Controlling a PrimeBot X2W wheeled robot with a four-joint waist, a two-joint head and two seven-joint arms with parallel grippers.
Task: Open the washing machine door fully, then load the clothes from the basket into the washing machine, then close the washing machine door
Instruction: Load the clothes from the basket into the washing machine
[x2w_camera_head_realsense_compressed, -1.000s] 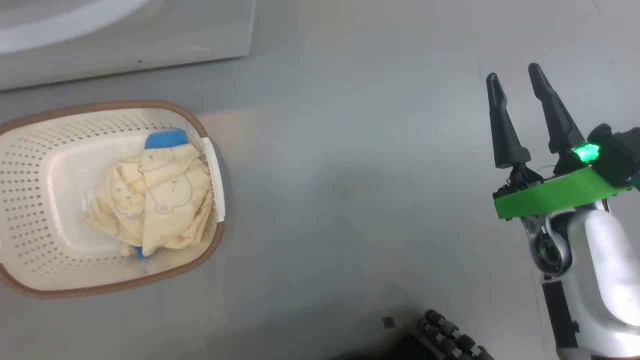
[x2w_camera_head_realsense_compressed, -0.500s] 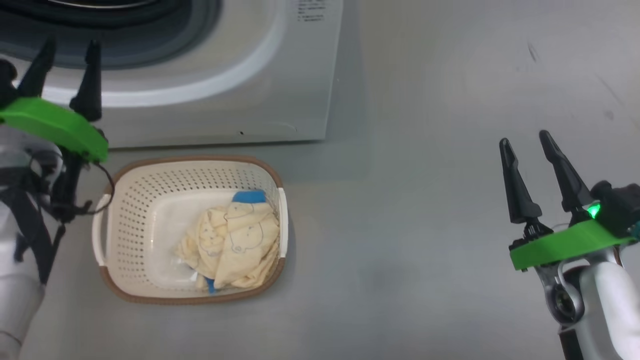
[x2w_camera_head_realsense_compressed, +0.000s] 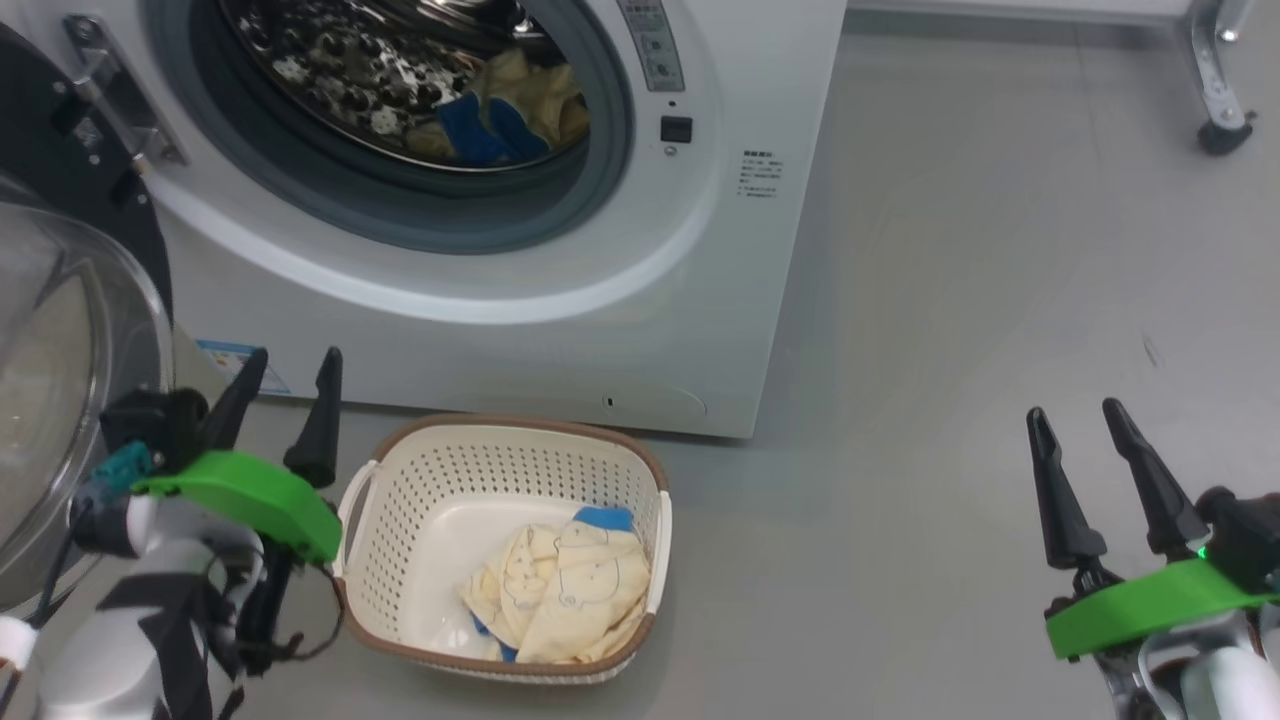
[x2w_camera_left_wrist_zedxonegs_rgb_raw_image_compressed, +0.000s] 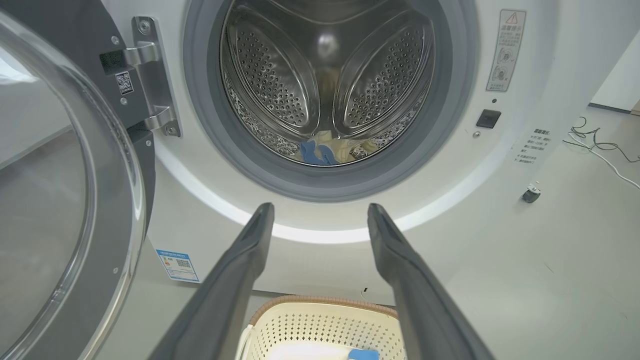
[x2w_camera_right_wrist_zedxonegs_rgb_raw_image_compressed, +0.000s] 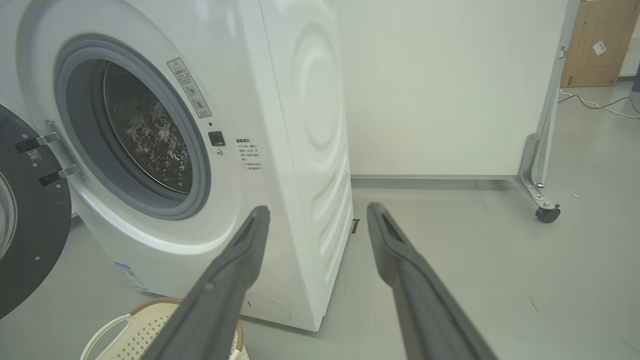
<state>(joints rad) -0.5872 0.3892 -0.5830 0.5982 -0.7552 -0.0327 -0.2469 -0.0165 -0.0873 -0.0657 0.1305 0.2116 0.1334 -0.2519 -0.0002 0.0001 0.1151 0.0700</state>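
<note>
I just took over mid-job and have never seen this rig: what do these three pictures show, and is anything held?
This is a wheeled robot with two arms. The head view looks down from its head: the left gripper and right gripper, each two dark fingers on a green mount, are open and hold nothing. The two wrist views look along each gripper's fingers. On the floor, the basket holds cream clothes in front of the washing machine; its door is swung open, and more garments lie in the drum.
</note>
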